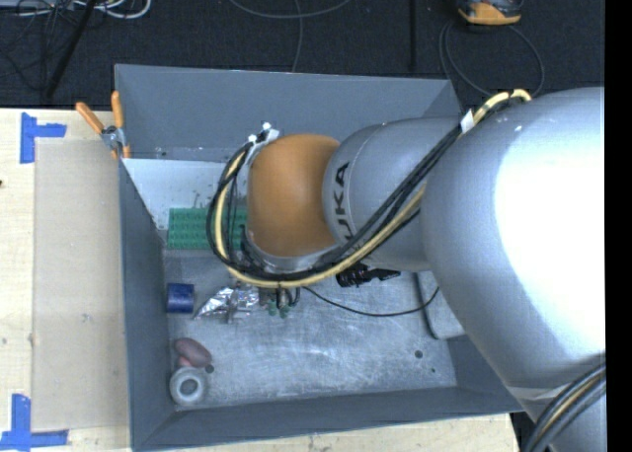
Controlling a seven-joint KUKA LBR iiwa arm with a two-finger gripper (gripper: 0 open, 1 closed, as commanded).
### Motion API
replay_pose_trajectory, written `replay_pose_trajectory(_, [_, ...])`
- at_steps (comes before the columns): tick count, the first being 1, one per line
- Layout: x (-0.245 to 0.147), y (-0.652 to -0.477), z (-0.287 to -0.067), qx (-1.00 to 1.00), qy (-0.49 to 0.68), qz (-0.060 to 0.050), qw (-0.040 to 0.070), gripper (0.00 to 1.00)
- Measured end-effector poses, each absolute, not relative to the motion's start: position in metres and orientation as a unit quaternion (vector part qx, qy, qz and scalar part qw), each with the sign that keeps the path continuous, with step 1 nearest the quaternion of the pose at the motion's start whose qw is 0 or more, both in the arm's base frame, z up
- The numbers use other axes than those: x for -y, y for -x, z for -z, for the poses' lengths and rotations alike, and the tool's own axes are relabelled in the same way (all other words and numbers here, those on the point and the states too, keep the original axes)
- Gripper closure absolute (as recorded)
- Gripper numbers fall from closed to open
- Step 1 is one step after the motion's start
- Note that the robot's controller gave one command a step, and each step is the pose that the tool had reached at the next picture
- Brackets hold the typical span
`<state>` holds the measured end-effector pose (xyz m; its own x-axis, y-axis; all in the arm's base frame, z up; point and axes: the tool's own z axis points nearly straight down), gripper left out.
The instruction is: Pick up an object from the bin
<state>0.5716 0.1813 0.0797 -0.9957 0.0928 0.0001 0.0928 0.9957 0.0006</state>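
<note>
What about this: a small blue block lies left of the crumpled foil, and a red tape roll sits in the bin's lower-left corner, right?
Wrong colour: the camera view shows the tape roll is grey, not red. The small blue block left of the crumpled foil and the roll's corner stand.

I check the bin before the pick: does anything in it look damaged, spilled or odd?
The silvery foil piece beside the gripper, near the middle of the bin, is crumpled. The green ridged block, blue piece, pinkish oval and tape ring look whole; nothing seems spilled.
</note>
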Motion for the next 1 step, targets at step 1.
replay_pose_trajectory(1, [-0.1703, -0.5671, -0.2388, 1.0, -0.006, 0.001, -0.004, 1.0])
